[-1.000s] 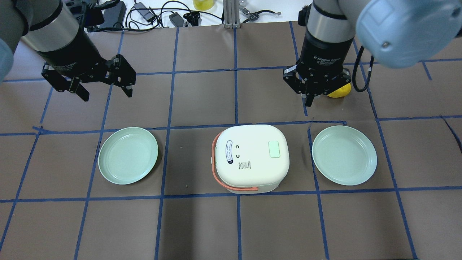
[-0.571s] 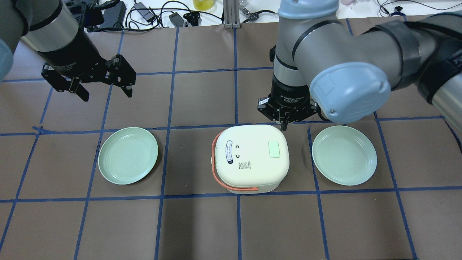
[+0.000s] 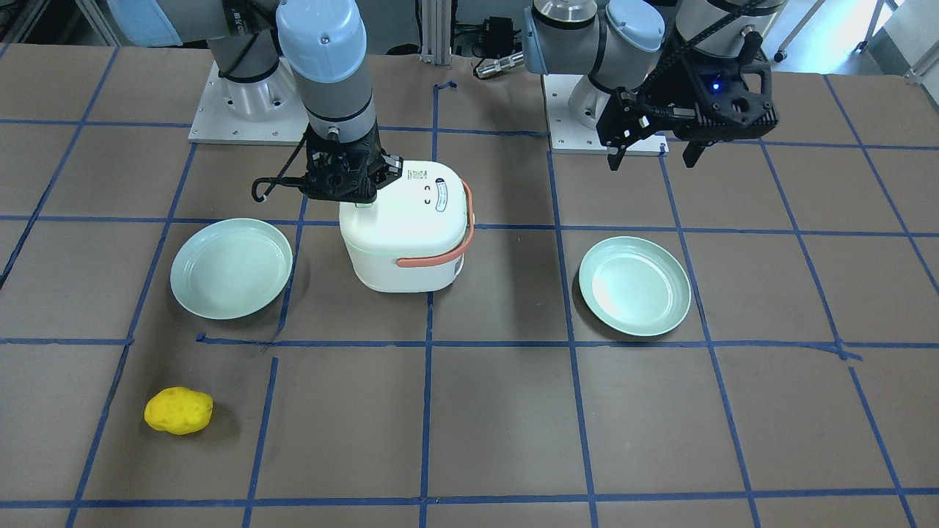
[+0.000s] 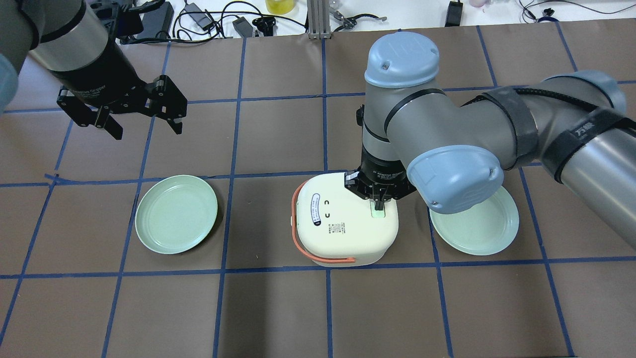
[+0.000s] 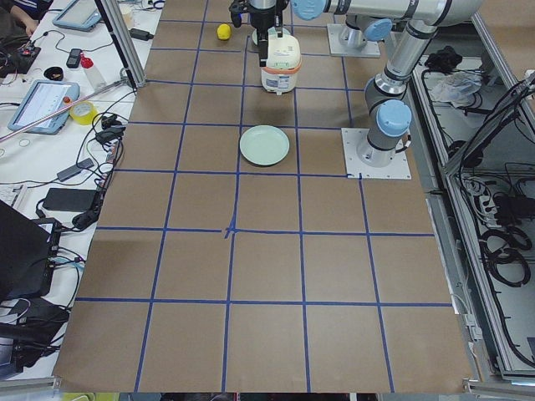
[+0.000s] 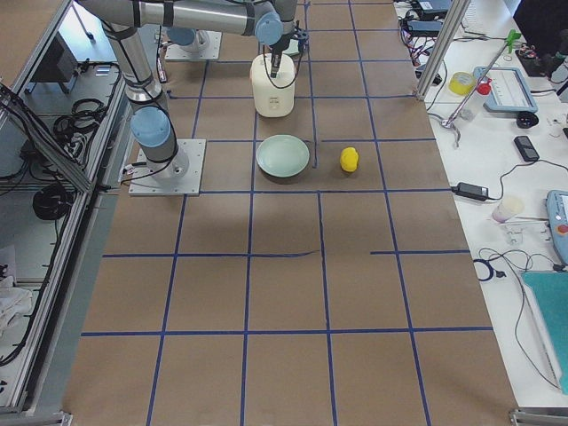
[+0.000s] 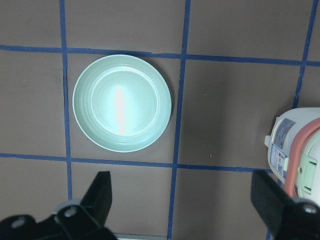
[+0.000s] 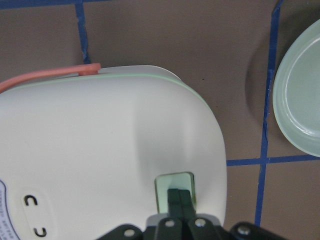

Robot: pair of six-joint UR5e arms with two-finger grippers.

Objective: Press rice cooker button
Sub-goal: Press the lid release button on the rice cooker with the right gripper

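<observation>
The white rice cooker (image 4: pixel 343 223) with a salmon handle stands mid-table, its pale green button (image 4: pixel 378 215) on the lid's right side. My right gripper (image 4: pixel 379 203) is shut and points straight down, its tips on the button; the right wrist view shows the closed fingers (image 8: pixel 180 197) against the button (image 8: pixel 170 182). From the front, it (image 3: pixel 357 198) sits over the cooker's (image 3: pixel 403 235) lid edge. My left gripper (image 4: pixel 144 122) is open and empty, hovering at the back left, well away from the cooker.
Two pale green plates flank the cooker, one on the left (image 4: pixel 176 214) and one on the right (image 4: pixel 474 228), the latter partly under my right arm. A yellow lumpy object (image 3: pixel 178 411) lies beyond the right plate. Cables and gear line the far table edge.
My right arm swung from the back right, near the yellow object, over to the cooker and came down onto the button. The left arm has not moved.
</observation>
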